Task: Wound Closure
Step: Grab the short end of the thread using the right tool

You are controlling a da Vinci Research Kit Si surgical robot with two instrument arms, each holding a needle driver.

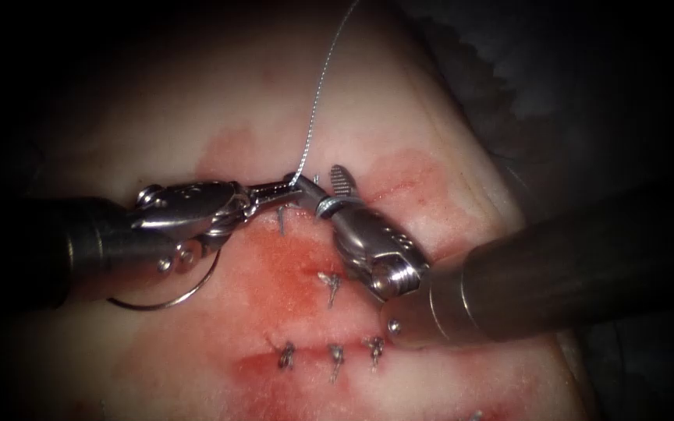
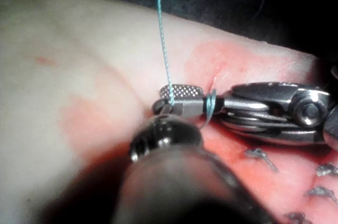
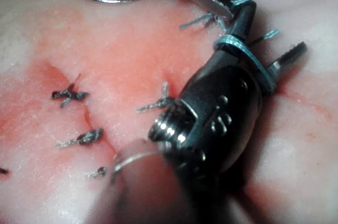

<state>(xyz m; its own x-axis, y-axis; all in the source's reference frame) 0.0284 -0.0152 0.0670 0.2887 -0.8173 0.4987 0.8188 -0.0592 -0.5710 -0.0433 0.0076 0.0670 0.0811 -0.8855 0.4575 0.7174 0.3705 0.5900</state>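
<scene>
Endoscope view, going left to right: the needle (image 1: 157, 307) is lying loose on the tissue (image 1: 196, 101) toward its left edge, tucked partly under the left tool's wrist. Neither tool has it, and I can't tell if the tip is in the tissue, since the tool hides one end. The left tool (image 1: 294, 185) has its jaws pinched together on the thread (image 1: 315, 101), which runs taut from there up toward the tissue's far edge. Just beside it, the right tool (image 1: 328, 191) has its jaws spread apart with the short thread tail between them. In the right wrist view you can see turns of thread (image 3: 235, 43) wrapped around that tool behind the jaws. Finished stitches (image 1: 329, 284) sit in the red fluid (image 1: 282, 273) closer to the near edge. My read is that this is knot-tying with the wraps on the right tool. To do it well I'd hold steady, gentle tension on the left so the wraps don't go slack and slide off. I'd also keep the two tips close and low over the stitch, and not yank on the tissue. Mind that loose needle too, since the thread could easily drag it.
</scene>
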